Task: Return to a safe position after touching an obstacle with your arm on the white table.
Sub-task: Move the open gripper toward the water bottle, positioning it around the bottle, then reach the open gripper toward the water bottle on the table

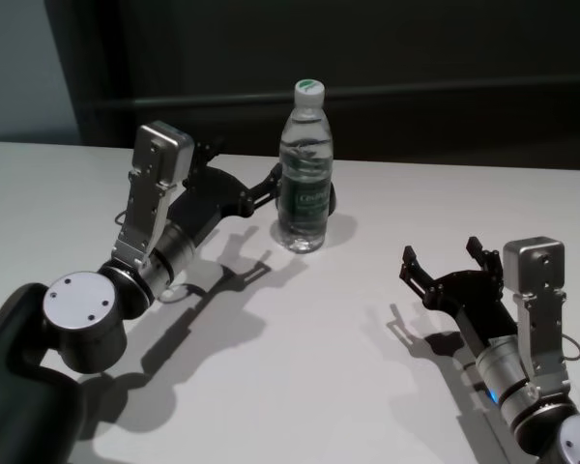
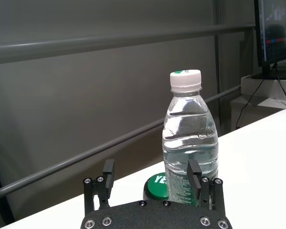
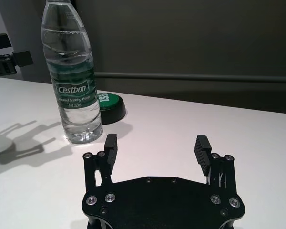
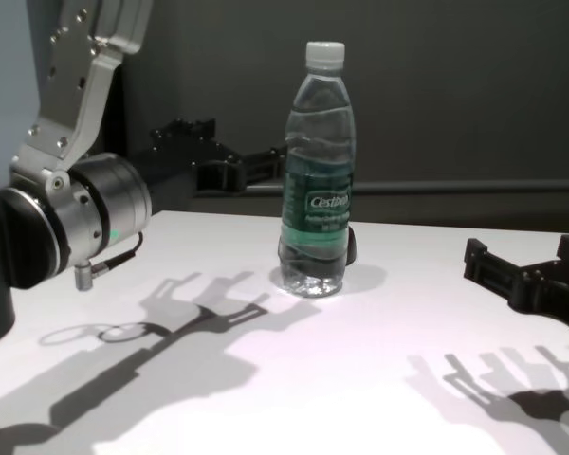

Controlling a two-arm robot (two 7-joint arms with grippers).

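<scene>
1. A dark wall backs the table (image 1: 300, 387), broad, white and smooth.
2. The left gripper (image 1: 242, 188), fingers spread and empty, hangs at the bottle's nine o'clock, one finger close by its label.
3. The right gripper (image 1: 443, 263), likewise spread, idles at five o'clock, well apart.
4. The bottle (image 1: 304, 169) stands upright mid-table; full, tall, slick and likely tippy. Any hold belongs low on the label.
5. A green disc (image 3: 109, 102) sits just behind its base.
</scene>
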